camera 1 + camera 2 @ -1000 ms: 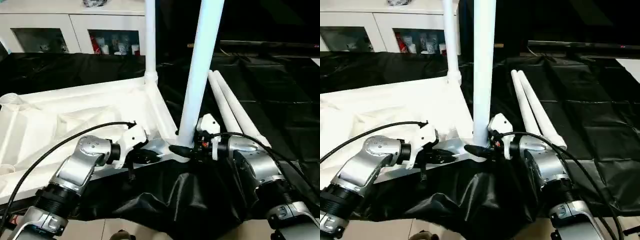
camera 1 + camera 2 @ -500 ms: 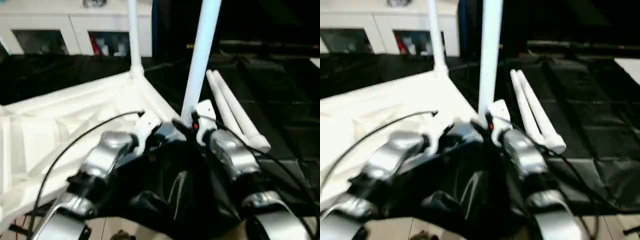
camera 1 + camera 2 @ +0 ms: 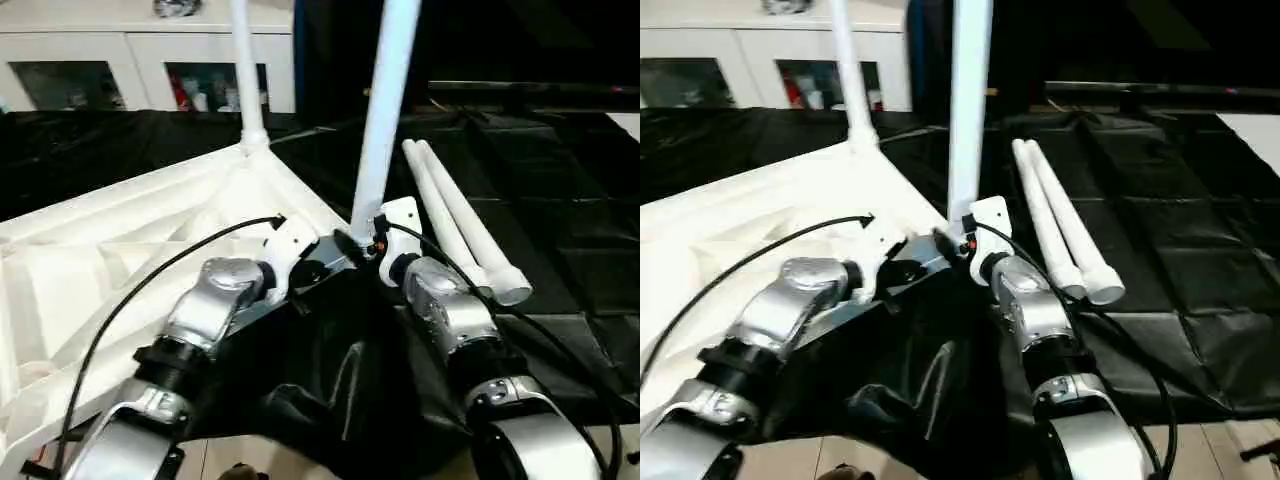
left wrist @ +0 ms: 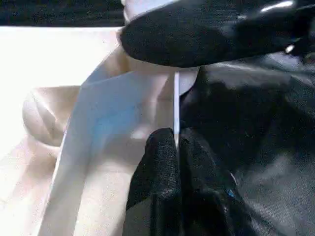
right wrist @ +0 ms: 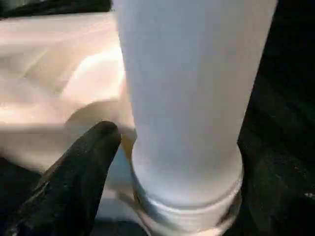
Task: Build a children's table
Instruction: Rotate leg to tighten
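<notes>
The white tabletop (image 3: 120, 250) lies upside down, ribbed underside up, on the black cloth. One white leg (image 3: 243, 70) stands upright in its far corner socket. A second leg (image 3: 385, 110) stands in the near corner socket. Two more legs (image 3: 455, 215) lie side by side on the cloth to the right. My left gripper (image 3: 318, 268) is shut on the thin rim (image 4: 175, 98) of the tabletop beside the near corner. My right gripper (image 3: 358, 245) straddles the base of the near leg (image 5: 192, 88), open; one finger (image 5: 93, 157) sits slightly off the tube.
A white cabinet with glass doors (image 3: 130, 60) stands along the back. Black cloth (image 3: 560, 200) covers the work surface and bunches in folds (image 3: 330, 400) at the front edge under my forearms. Pale floor shows below it.
The tabletop has shifted and turned, and its standing legs moved with it. Both grippers stay at the near corner. The right gripper's fingers now stand wider around the leg's base.
</notes>
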Motion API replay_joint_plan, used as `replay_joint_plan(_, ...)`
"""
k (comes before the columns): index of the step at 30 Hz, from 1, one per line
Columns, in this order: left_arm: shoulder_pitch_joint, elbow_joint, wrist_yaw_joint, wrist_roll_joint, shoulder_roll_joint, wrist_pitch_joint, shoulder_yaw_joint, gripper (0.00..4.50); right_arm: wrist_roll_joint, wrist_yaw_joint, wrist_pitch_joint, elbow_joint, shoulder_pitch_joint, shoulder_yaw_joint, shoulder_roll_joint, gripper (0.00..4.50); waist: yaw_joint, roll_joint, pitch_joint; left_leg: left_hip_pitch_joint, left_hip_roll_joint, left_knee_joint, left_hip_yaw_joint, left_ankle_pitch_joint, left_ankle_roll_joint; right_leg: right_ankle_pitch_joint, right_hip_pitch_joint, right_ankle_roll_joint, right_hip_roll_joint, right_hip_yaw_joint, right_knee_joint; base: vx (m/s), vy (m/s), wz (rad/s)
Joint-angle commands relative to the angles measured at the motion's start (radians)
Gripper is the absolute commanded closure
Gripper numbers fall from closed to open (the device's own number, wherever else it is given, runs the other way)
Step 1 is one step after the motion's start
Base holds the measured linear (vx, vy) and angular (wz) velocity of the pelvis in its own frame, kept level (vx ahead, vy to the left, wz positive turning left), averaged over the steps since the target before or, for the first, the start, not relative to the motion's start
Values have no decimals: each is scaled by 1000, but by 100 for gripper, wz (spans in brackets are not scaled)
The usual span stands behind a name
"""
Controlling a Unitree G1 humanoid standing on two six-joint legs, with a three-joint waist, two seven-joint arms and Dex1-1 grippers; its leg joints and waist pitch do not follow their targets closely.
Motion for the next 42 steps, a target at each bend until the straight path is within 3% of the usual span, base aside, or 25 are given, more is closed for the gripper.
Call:
replay_joint_plan(1, -9, -61, -52, -37, -9, -58, -12, 450, 19, 125, 17, -40, 17, 84, 12, 63, 4, 4, -74, 11, 17, -65, -4, -212, 27, -152, 56, -205, -69, 41, -71, 0, 0, 0)
replay_joint_plan(9, 51, -134, -251, -89, 99, -98, -30, 450, 41, 443, 45, -194, 86, 138, -181, 63, 9, 4, -71, 14, 21, -64, -2, -227, 42, -176, 52, -217, -68, 41, -73, 0, 0, 0)
replay_joint_plan(17, 53, -134, -257, -88, 103, -102, -31, 450, 43, 453, 48, -201, 88, 139, -187, 63, 12, 3, -72, 15, 20, -64, -3, -223, 29, -180, 51, -218, -67, 41, -72, 0, 0, 0)
replay_joint_plan(18, 57, -137, -270, -88, 112, -102, -33, 450, 45, 469, 50, -210, 93, 141, -198, 63, 13, 2, -73, 15, 20, -64, -3, -218, 30, -173, 53, -218, -67, 40, -72, 0, 0, 0)
replay_joint_plan(19, 70, -150, -300, -88, 139, -98, -34, 450, 42, 492, 47, -225, 103, 147, -224, 63, 12, -7, -72, 14, 20, -63, -1, -213, 35, -169, 53, -216, -66, 41, -72, 0, 0, 0)
replay_joint_plan(21, 77, -157, -314, -88, 152, -95, -33, 450, 43, 503, 45, -231, 107, 150, -235, 88, 16, -2, -73, 12, 21, -63, -2, -193, 43, -149, 54, -217, -67, 40, -67, 0, 0, 0)
replay_joint_plan(27, 87, -167, -333, -92, 162, -92, -34, 450, 50, 525, 65, -249, 110, 156, -238, 138, 17, 0, -71, 15, 21, -63, -1, -218, 37, -192, 50, -213, -67, 40, -72, 0, 0, 0)
replay_joint_plan(28, 88, -169, -335, -92, 162, -92, -34, 450, 50, 526, 66, -249, 110, 156, -238, 142, 19, -5, -71, 15, 21, -64, -1, -215, 37, -193, 50, -211, -67, 41, -72, 0, 0, 0)
replay_joint_plan(29, 89, -171, -337, -93, 163, -91, -34, 450, 51, 527, 68, -253, 112, 157, -238, 148, 21, -2, -71, 15, 22, -64, -1, -210, 36, -196, 49, -209, -69, 41, -72, 0, 0, 0)
replay_joint_plan(35, 92, -175, -333, -94, 163, -88, -32, 450, 57, 530, 78, -262, 119, 160, -235, 177, 26, -2, -73, 15, 21, -62, -1, -197, 36, -174, 50, -209, -67, 41, -69, 0, 0, 0)
replay_joint_plan(39, 48, -115, -208, -70, 99, -71, 0, 450, 35, 438, 77, -241, 132, 152, -191, 178, 27, -2, -72, 15, 21, -63, -1, -198, 32, -177, 49, -206, -67, 42, -71, 0, 0, 0)
replay_joint_plan(42, 28, -89, -156, -59, 73, -61, 10, 450, 17, 365, 76, -213, 128, 142, -162, 178, 26, -4, -69, 17, 18, -65, -1, -224, 15, -245, 48, -189, -70, 41, -78, 0, 0, 0)
